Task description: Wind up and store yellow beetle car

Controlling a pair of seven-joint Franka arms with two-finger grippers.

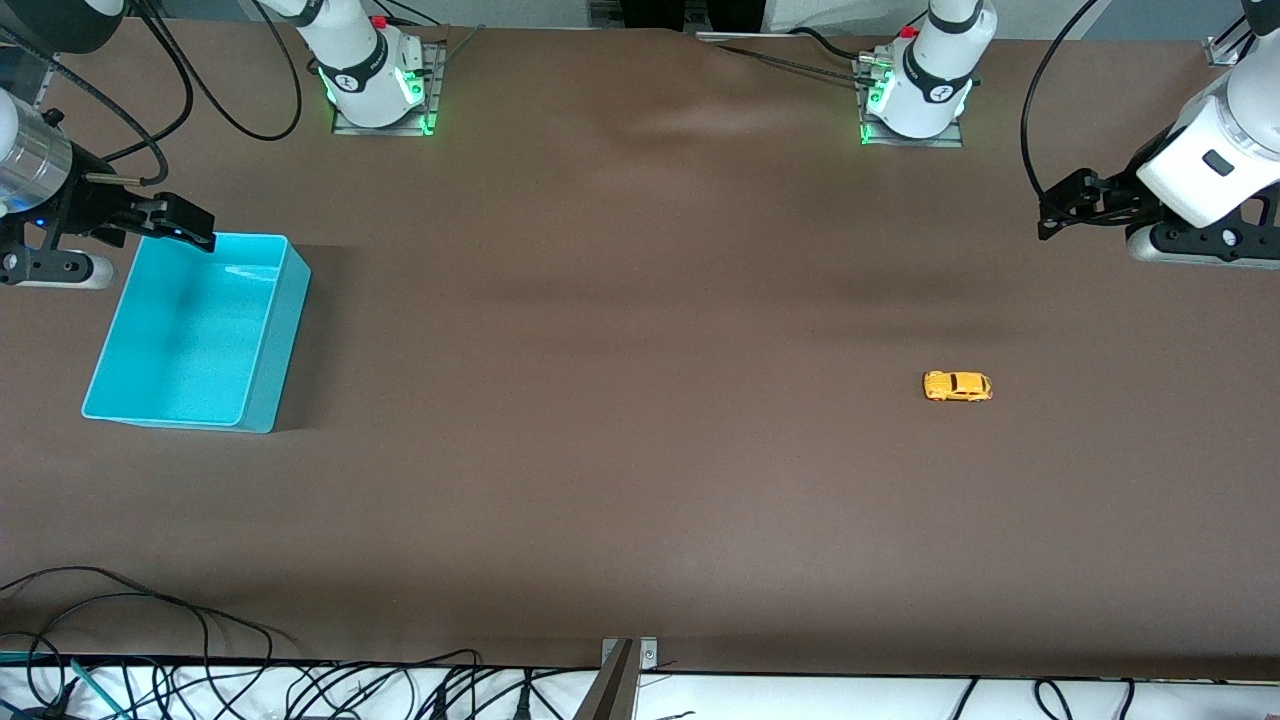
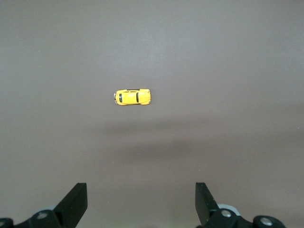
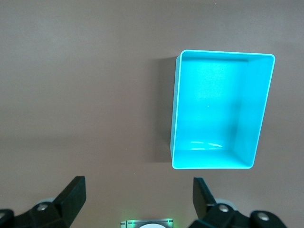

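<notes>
The yellow beetle car (image 1: 957, 386) is a tiny toy with dark windows, resting alone on the brown table toward the left arm's end. In the left wrist view the yellow beetle car (image 2: 132, 97) lies well ahead of the fingers, wheels down. My left gripper (image 1: 1050, 215) (image 2: 141, 191) hangs in the air, open and empty, apart from the car. My right gripper (image 1: 195, 228) (image 3: 137, 186) is open and empty too, up by a corner of the turquoise bin (image 1: 283, 340). The bin (image 3: 176, 109) has nothing in it.
Both arm bases (image 1: 375, 95) (image 1: 915, 100) glow green along the table's robot side. Loose black cables (image 1: 200, 660) and a metal bracket (image 1: 622, 672) line the table edge nearest the camera. Brown tabletop (image 1: 620, 400) stretches between bin and car.
</notes>
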